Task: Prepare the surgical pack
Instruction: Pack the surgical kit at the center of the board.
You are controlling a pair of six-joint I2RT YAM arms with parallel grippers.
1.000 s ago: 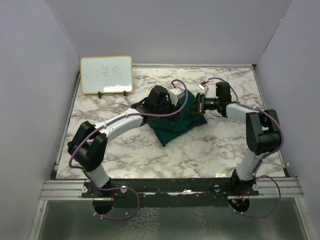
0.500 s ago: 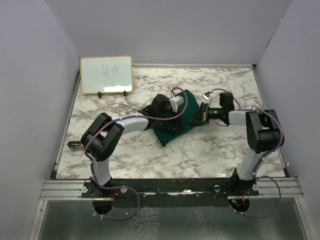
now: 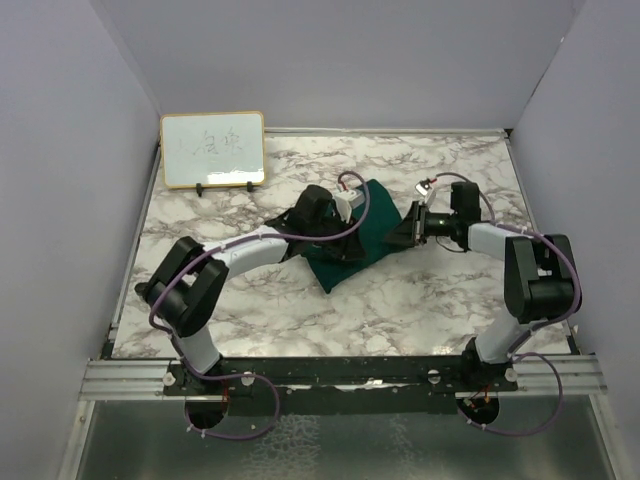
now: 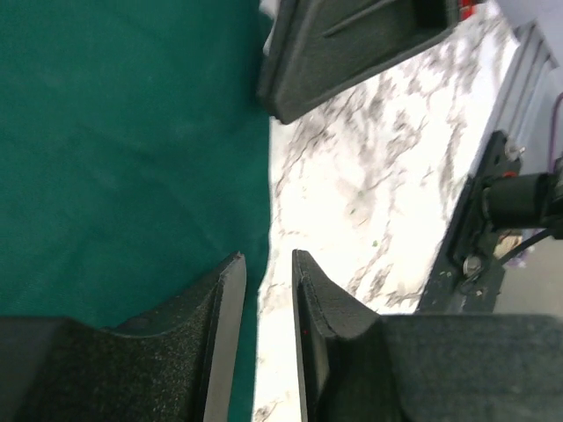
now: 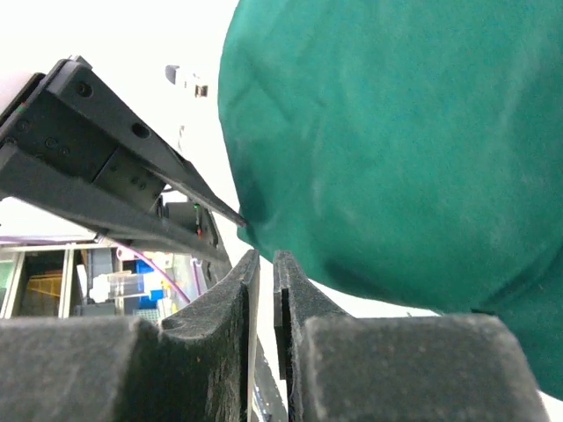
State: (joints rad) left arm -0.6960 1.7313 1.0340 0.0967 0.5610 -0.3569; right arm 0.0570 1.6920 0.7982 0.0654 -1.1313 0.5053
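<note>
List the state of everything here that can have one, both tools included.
green drape: gathered into a loose, partly folded bundle, not spread flat.
left tool: open a little, straddling the drape's edge, gripping nothing.
right tool: almost closed, gripping nothing, above the drape's edge.
whiteboard: standing upright, faint writing on its face.

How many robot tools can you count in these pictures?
2: the left tool over the green drape bundle, the right tool at the bundle's right edge.
</note>
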